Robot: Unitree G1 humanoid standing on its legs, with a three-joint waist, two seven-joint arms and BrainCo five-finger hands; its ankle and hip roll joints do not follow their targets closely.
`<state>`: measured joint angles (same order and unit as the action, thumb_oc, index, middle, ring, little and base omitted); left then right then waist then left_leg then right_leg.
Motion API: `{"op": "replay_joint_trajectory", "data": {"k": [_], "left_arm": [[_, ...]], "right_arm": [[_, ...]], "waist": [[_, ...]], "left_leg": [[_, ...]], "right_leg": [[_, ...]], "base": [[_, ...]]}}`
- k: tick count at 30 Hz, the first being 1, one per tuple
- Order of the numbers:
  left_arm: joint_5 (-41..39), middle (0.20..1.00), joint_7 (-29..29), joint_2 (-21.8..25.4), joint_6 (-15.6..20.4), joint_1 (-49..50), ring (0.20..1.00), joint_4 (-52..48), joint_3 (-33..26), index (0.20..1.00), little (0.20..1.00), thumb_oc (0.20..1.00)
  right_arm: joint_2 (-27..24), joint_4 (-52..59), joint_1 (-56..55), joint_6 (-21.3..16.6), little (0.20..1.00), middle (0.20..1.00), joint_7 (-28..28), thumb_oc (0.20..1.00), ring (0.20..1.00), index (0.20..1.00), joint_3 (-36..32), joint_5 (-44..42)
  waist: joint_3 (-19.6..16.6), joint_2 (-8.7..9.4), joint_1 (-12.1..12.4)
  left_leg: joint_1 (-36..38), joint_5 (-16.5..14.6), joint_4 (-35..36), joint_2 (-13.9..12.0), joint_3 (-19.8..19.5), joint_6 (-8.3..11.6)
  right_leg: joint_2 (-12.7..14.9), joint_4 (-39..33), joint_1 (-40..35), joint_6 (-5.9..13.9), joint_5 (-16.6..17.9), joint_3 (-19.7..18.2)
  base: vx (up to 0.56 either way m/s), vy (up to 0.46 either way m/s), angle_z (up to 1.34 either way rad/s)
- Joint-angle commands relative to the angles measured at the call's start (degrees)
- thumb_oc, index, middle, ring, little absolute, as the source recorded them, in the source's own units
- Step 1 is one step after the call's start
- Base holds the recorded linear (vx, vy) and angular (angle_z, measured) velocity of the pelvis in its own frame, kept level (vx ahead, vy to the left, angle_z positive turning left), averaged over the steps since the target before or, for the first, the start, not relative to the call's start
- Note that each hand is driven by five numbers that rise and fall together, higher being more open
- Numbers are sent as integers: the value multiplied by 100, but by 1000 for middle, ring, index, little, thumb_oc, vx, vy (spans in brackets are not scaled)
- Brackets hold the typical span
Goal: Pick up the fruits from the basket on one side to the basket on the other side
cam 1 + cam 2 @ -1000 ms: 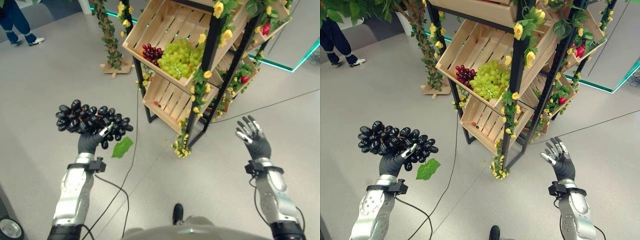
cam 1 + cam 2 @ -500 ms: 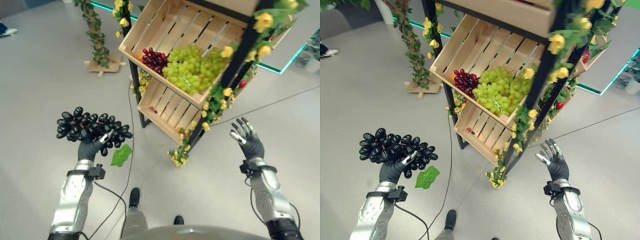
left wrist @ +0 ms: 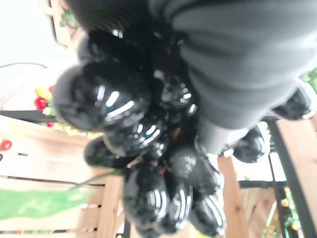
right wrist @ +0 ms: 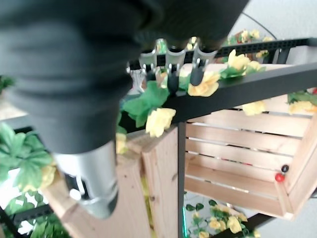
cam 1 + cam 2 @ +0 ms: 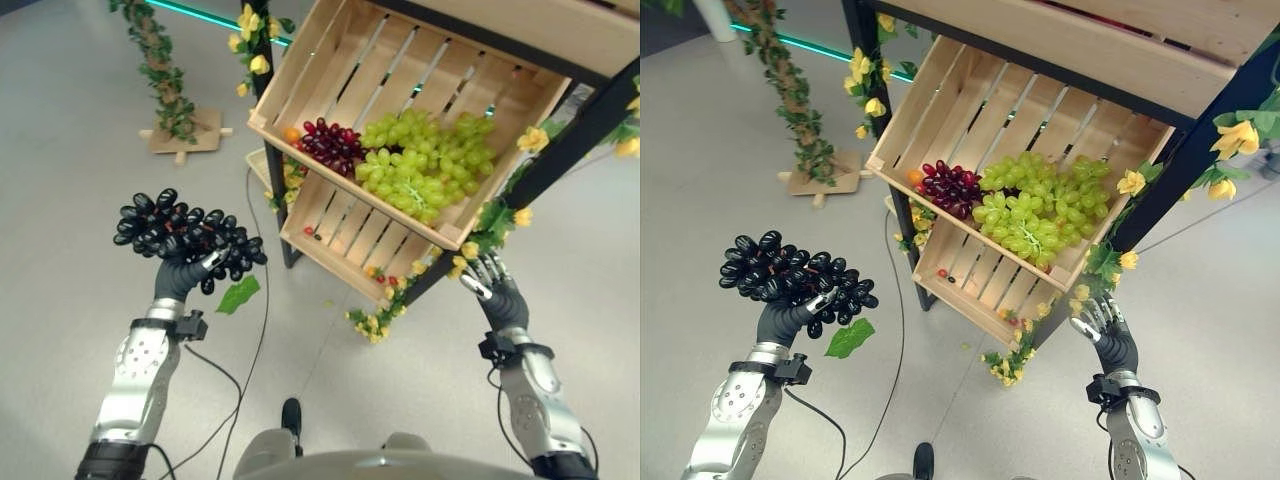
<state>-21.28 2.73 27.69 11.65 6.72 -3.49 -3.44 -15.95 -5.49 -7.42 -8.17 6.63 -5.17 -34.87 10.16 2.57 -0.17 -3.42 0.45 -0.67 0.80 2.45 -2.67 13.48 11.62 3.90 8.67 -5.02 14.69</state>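
A bunch of black grapes [image 5: 185, 233] is clutched in the curled left hand [image 5: 182, 277] at the frame's left; it is judged light, floppy, best held underneath. The right hand [image 5: 494, 288] is kept open, empty, lower right

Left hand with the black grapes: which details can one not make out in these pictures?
- Left hand: most fingers hidden under the black grapes in both eye views.
- Grape stem: blurred behind the hand's dark cover in the left wrist view.
- Lower crate: small red bits too small to identify.
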Motion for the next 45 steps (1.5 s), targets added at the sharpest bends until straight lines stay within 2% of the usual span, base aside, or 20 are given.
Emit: {"op": "replay_joint_trajectory", "data": {"k": [1, 3, 5, 7, 16, 22, 28, 33, 39, 45], "left_arm": [[249, 200, 86, 158, 396, -27, 200, -696, -116, 200, 200, 200], [322, 200, 39, 112, 458, -46, 200, -683, -111, 200, 200, 200], [344, 200, 94, 73, 431, -7, 200, -698, -111, 200, 200, 200], [366, 200, 106, 101, 422, 22, 200, -750, -108, 200, 200, 200], [374, 200, 124, 104, 439, 65, 200, -980, -119, 200, 200, 200], [185, 200, 234, 179, 513, 17, 200, -1890, -275, 200, 200, 200], [270, 200, 169, 242, 518, -324, 200, -2122, -176, 200, 200, 200], [861, 200, -105, 457, 520, -1250, 200, -1757, 189, 200, 200, 200], [1162, 200, -645, 522, 347, -2845, 200, -458, 898, 200, 200, 200], [1433, 200, -898, 666, 257, -3695, 200, 494, 1268, 200, 200, 200]], "right_arm": [[-91, 206, 257, -208, 1000, 1000, 186, 1000, 1000, 1000, 71, 88], [-59, 142, 247, -257, 1000, 1000, 138, 1000, 1000, 1000, 10, 45], [-83, 129, 270, -277, 1000, 1000, 102, 1000, 1000, 1000, -71, 67], [-133, 81, 267, -276, 1000, 1000, 54, 1000, 1000, 1000, -117, 71], [-176, -155, 261, -330, 1000, 1000, -148, 1000, 1000, 1000, -329, 165], [-178, -532, 309, -441, 1000, 1000, -318, 1000, 1000, 1000, -476, 291], [-183, -667, 344, -423, 1000, 1000, -313, 1000, 1000, 1000, -384, 354], [-196, -687, 388, -346, 1000, 1000, -237, 1000, 1000, 1000, -204, 374], [-312, -725, 437, -162, 1000, 1000, -136, 1000, 1000, 1000, 184, 376], [-407, -781, 450, -61, 1000, 1000, -83, 1000, 1000, 1000, 330, 338]], "waist": [[-396, 176, 38], [-434, 199, 14], [-500, 206, 51], [-547, 208, 38], [-596, 157, 10], [-599, 150, 38], [-617, 163, 13], [-692, 177, -106], [-814, 177, -398], [-855, 184, -575]], "left_leg": [[-44, -512, -423, -168, -182, 458], [30, -462, -264, -222, -186, 497], [76, -439, -203, -270, -152, 549], [105, -413, -169, -299, -153, 584], [169, -361, -70, -335, -209, 666], [156, -400, -111, -340, -254, 678], [155, -425, -145, -330, -277, 678], [245, -444, -120, -346, -227, 680], [446, -435, 15, -414, -35, 674], [580, -424, 92, -465, 141, 692]], "right_leg": [[-72, -843, -398, 225, 482, 156], [-173, -1032, -489, 204, 433, 11], [-175, -1279, -643, 187, 457, 158], [-218, -1375, -745, 172, 440, 147], [-247, -1524, -943, 143, 387, 320], [-260, -1534, -991, 135, 340, 318], [-254, -1485, -1014, 129, 297, 328], [-269, -1467, -1061, 134, 264, 291], [-321, -1458, -1045, 156, 271, 89], [-364, -1469, -1014, 183, 295, -82]], "base": [[158, -82, 3], [123, -107, 23], [90, -100, 44], [63, -71, 12], [23, -28, 7], [13, -11, 6], [3, -4, 4], [6, 3, 0], [3, 8, -6], [5, 14, -23]]}}
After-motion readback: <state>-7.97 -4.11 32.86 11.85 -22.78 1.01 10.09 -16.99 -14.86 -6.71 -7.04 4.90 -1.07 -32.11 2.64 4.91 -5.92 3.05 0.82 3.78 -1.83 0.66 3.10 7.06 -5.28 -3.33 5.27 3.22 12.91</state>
